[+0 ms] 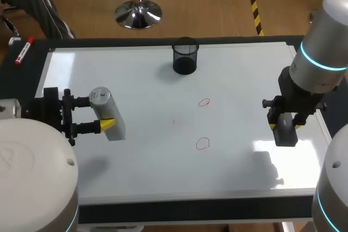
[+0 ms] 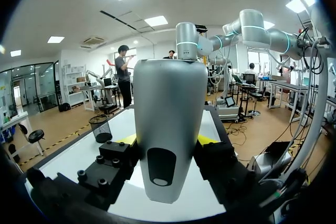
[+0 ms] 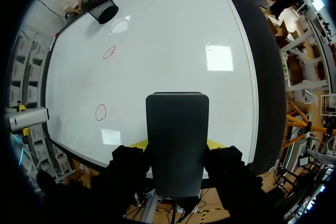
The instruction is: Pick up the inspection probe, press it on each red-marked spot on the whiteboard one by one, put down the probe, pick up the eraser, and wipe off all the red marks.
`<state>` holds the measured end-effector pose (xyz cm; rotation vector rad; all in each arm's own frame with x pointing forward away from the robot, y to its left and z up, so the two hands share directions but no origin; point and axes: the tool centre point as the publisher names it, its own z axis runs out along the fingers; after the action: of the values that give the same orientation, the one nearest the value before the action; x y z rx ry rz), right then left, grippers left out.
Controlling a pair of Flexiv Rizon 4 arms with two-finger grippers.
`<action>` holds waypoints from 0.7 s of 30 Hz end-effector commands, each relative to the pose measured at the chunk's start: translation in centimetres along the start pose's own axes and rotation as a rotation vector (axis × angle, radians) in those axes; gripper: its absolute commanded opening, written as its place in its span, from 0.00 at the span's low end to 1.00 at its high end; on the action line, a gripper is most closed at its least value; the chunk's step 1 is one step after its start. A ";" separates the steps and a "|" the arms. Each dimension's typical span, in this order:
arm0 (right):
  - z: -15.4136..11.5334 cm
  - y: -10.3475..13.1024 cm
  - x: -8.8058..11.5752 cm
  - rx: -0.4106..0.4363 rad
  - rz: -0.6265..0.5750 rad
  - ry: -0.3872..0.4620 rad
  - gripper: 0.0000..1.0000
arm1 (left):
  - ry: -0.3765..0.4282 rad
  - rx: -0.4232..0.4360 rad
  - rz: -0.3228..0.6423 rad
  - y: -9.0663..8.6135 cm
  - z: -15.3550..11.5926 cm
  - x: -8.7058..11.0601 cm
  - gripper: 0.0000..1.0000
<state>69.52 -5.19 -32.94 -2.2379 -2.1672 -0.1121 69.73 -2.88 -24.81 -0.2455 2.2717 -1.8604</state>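
2 red marks (image 1: 203, 143) sit mid-frame on the whiteboard (image 1: 136, 161), rightward of our left tool (image 1: 101, 112), clamped around the roughly upright probe (image 1: 110, 120); our right tool (image 1: 284, 126) grips the eraser (image 1: 286, 135).

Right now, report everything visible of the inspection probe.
The inspection probe is a smooth silver-grey cylinder, seemingly metal or painted plastic, narrowing towards one end. A flat round cap with a small dark mark closes one end; a dark oval recess sits in its side near the narrower end. My left claw is shut on it, a yellow tip on each side. It is held tilted over the left part of the whiteboard, well apart from the red marks.
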 end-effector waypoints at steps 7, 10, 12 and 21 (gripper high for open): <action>0.2 -0.5 0.4 0.003 0.015 0.012 0.00 | -0.002 0.003 0.002 0.0 0.0 0.1 0.00; 0.2 -1.1 0.9 0.002 0.026 0.017 0.00 | -0.002 0.003 0.002 0.0 0.0 0.1 0.00; 0.1 -1.6 1.3 0.001 0.035 0.029 0.00 | -0.002 0.003 0.002 0.0 0.0 0.1 0.00; 0.5 -3.4 4.1 -0.005 0.092 -0.039 0.00 | -0.002 0.003 0.002 0.0 0.0 0.1 0.00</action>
<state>66.52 -2.18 -33.36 -2.3289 -2.0608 -0.1071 69.73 -2.88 -24.81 -0.2454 2.2716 -1.8607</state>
